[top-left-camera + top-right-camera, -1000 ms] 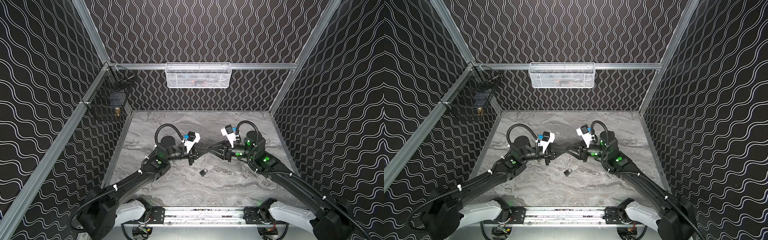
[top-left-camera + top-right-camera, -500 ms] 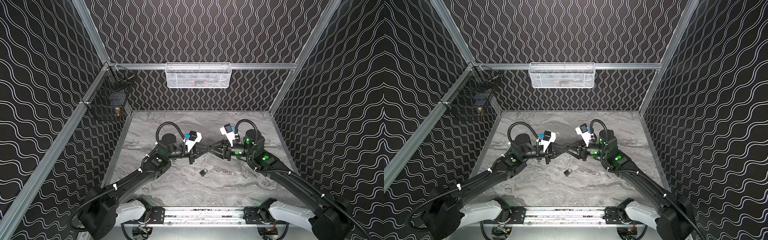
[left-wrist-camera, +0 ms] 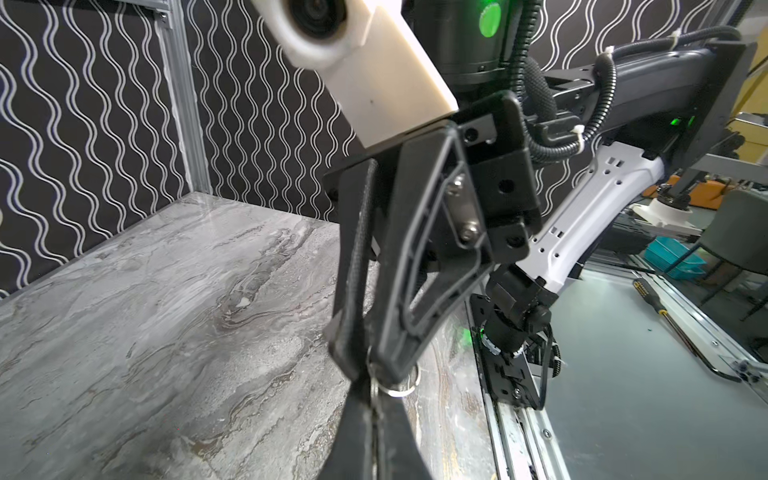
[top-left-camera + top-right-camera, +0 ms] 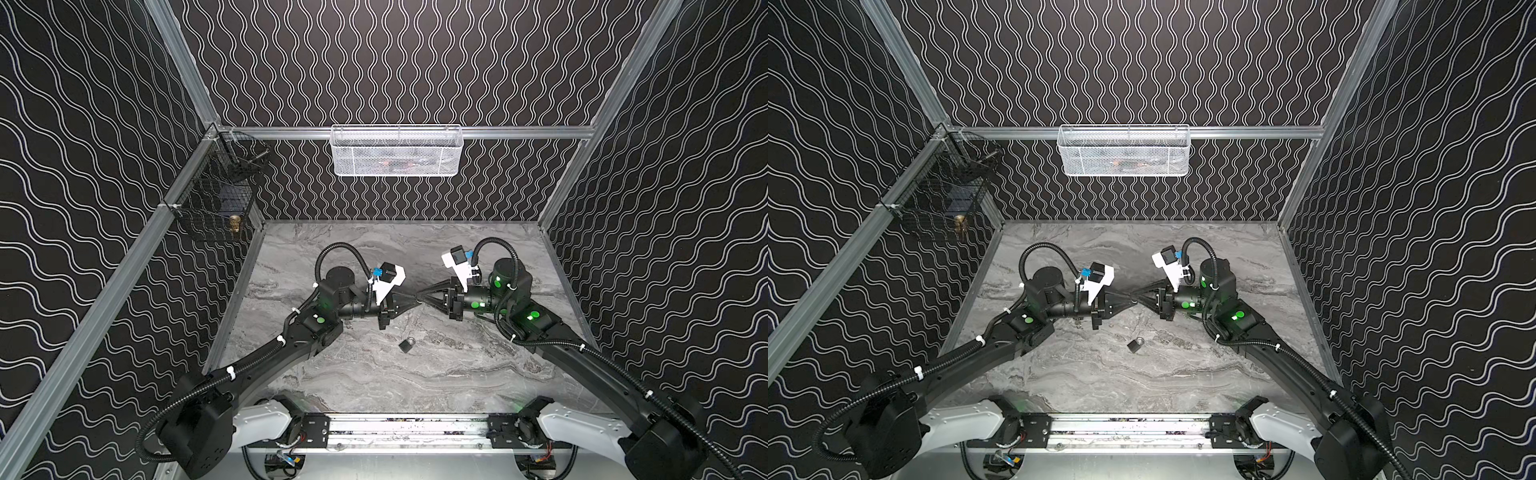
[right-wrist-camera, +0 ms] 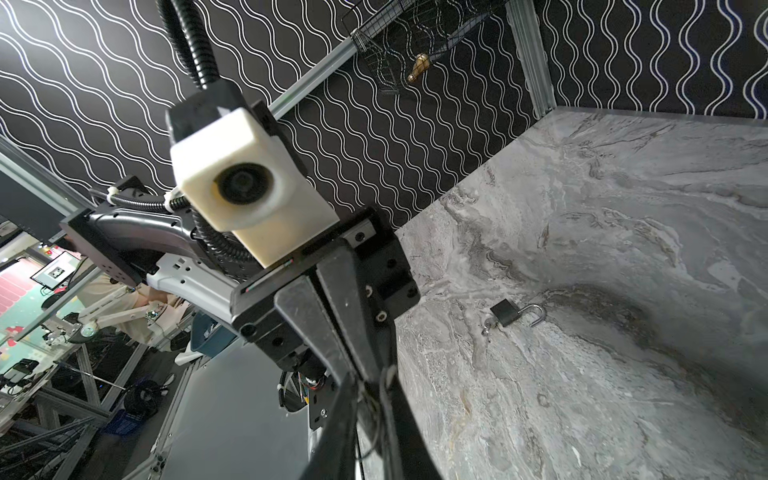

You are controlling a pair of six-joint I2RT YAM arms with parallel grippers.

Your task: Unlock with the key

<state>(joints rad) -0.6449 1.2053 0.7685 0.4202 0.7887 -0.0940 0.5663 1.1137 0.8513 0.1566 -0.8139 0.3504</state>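
Two sets of jaws are meeting tip to tip above the middle of the worktop (image 4: 353, 386), and both are at the same small thing, the key ring (image 3: 399, 385). The left jaws are sitting closed on it. The right jaws, pointing in from 3 o'clock, are still closing on it from the opposite side. The key blade itself is hiding between the tips, so I cannot tell how it is lying.

Meeting at the ring like this is probably serving a re-grip. A thin, flat key is hard to aim from a poor hold, and a second pinch would let one arm take it at a better angle.

The padlock (image 4: 406, 344) is lying flat on the worktop at 6 o'clock from the meeting tips, apart from both arms, with nothing steadying it. In the right wrist view its shackle (image 5: 537, 312) appears to be standing free at one end. A small bright bit (image 5: 487, 326) is touching its base, too small to identify.

The ring is thin, round, bright steel wire, likely slippery. The jaws are black, tapering and triangular, with ribbed webs. The padlock is showing a dark, squarish body under a curved, shiny shackle. The worktop is looking smooth, grey-veined and slightly glossy.
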